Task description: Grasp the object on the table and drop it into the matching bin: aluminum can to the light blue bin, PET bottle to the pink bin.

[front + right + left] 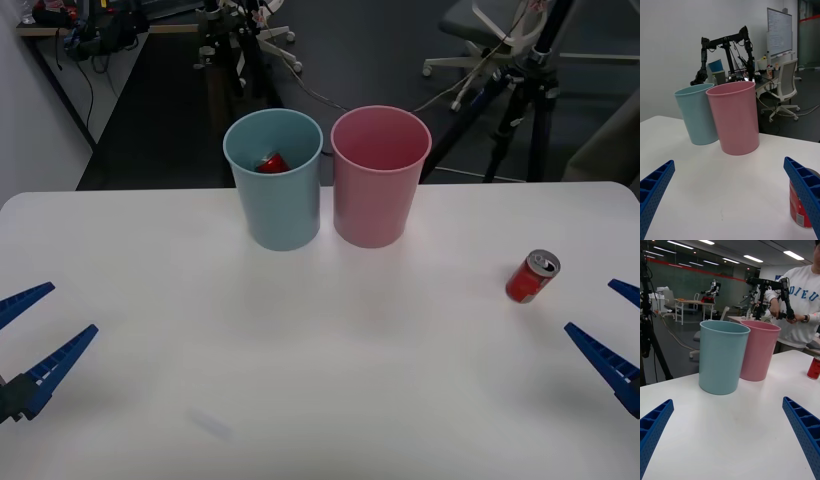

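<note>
The red can [532, 277] stands upright on the worktop [330, 370], just ahead of the right claw [615, 335]. Both claws are wide open and empty; the left claw [35, 335] is far off.

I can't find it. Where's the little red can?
In the front view, the red can stands on the table's right side, near the open right hand.

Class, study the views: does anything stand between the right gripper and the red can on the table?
Nothing visible does. The red can stands upright on bare table, just ahead of the open right gripper. Both bins stand farther off, to the can's left.
</note>
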Tool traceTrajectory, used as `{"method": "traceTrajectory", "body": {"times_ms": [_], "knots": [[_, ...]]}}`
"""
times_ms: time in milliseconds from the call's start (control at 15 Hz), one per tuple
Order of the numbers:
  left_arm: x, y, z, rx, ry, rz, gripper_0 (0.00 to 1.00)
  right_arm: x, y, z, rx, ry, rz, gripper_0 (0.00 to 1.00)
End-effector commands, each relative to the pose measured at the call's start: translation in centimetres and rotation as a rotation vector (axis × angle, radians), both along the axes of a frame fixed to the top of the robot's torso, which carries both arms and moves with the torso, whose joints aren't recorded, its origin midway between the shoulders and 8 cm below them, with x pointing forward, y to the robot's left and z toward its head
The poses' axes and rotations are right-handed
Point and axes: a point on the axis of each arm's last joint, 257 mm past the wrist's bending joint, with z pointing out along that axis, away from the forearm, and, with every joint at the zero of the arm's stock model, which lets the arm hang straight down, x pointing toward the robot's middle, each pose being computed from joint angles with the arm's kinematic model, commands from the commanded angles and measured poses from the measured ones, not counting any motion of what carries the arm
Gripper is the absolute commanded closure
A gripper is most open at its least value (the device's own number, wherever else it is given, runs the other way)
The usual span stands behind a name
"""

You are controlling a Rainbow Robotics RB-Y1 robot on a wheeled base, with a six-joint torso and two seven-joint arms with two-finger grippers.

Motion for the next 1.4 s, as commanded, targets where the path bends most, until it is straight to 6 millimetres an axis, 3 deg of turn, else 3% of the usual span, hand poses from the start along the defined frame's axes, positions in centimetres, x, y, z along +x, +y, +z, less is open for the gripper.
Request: {"method": "traceTrajectory", "body": {"times_ms": [67, 133, 400, 800, 1067, 1400], "knots": [[0.0, 0.0, 0.0, 0.0, 0.0, 0.0, 0.0, 0.0, 0.0, 0.0, 0.0, 0.0, 0.0, 0.0], [0.0, 0.0, 0.0, 0.0, 0.0, 0.0, 0.0, -0.5, 0.3, -1.3, 0.047, 0.023, -0.019, 0.0], [0.0, 0.0, 0.0, 0.0, 0.0, 0.0, 0.0, -0.6, 0.2, -1.2, 0.057, 0.016, -0.029, 0.0], [0.0, 0.0, 0.0, 0.0, 0.0, 0.0, 0.0, -1.5, -2.8, -5.7, -0.012, 0.028, -0.221, 0.0], [0.0, 0.0, 0.0, 0.0, 0.0, 0.0, 0.0, -0.7, -4.3, -8.7, -0.043, 0.031, -0.324, 0.0], [0.0, 0.0, 0.0, 0.0, 0.0, 0.0, 0.0, 1.0, -4.9, -10.5, -0.096, 0.03, -0.444, 0.0]]}}
